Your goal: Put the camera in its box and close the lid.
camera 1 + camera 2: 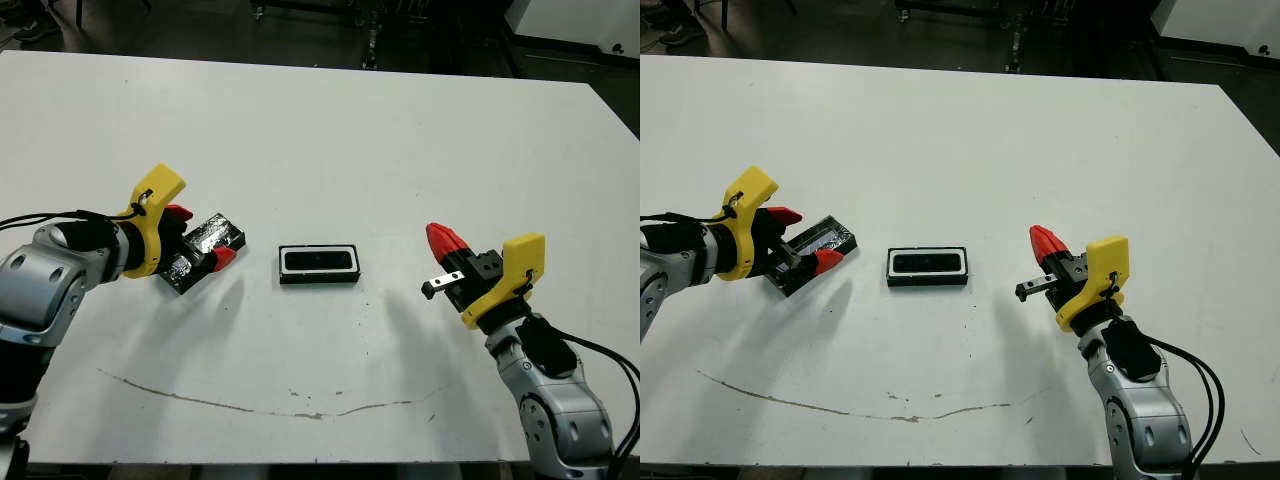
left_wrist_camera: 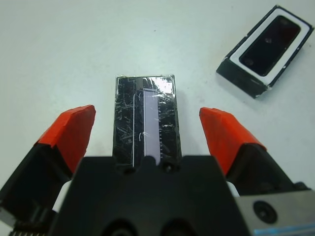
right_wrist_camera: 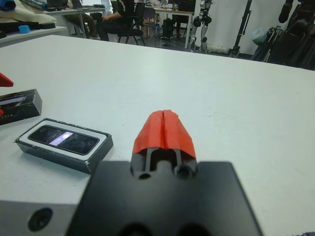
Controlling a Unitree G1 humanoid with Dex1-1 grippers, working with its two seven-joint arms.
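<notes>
We note a white table [image 1: 330,130], dark floor [image 1: 300,30] at upper frame, and chairs [image 3: 129,29] beyond.

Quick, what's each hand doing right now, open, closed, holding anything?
Left hand: open, fingers either side of the lid, not clamped on it.
Right hand: closed, holding nothing.

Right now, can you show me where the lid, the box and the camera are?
lid [image 2: 146,115], left wrist view, its shiny top.
box [image 1: 283,264], left eye view, left end of its rim.
camera [image 3: 62,139], right wrist view, its dark face.
</notes>
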